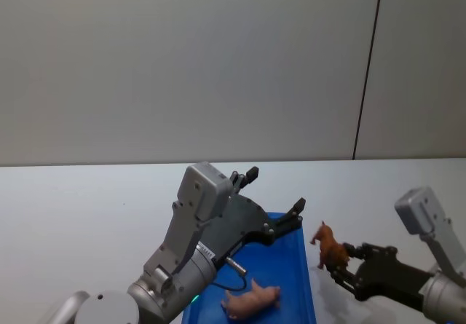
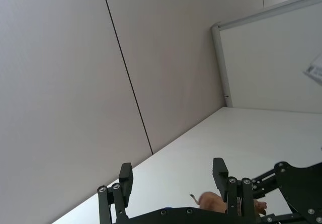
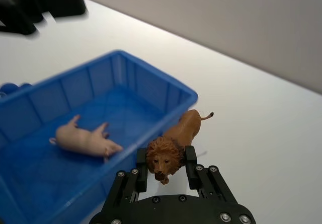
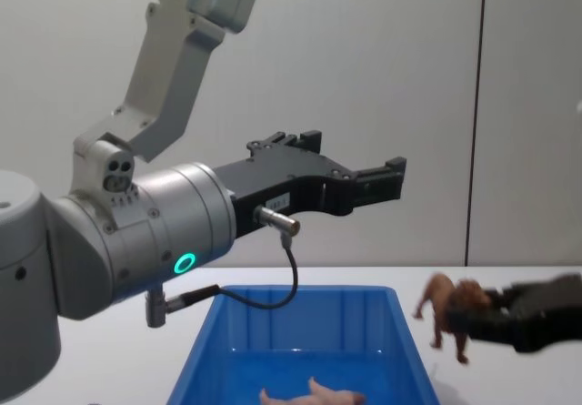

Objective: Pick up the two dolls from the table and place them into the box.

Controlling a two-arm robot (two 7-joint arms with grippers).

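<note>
Now right hand (image 3: 166, 158) grips lion (image 3: 183, 128); pig (image 3: 83, 139) in box (image 3: 75, 89); left hand (image 1: 276, 189) spread.

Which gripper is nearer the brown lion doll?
Right. The right gripper grips the lion doll by its head beside the box; the left gripper hangs open above the box.

Plain pale wall (image 1: 182, 62) behind — one dark vertical seam (image 1: 368, 65) splitting its panels.

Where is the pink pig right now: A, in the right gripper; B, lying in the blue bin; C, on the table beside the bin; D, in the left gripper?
B: the pink pig lies on the floor of the blue bin, and the right gripper is shut on the brown lion instead.
</note>
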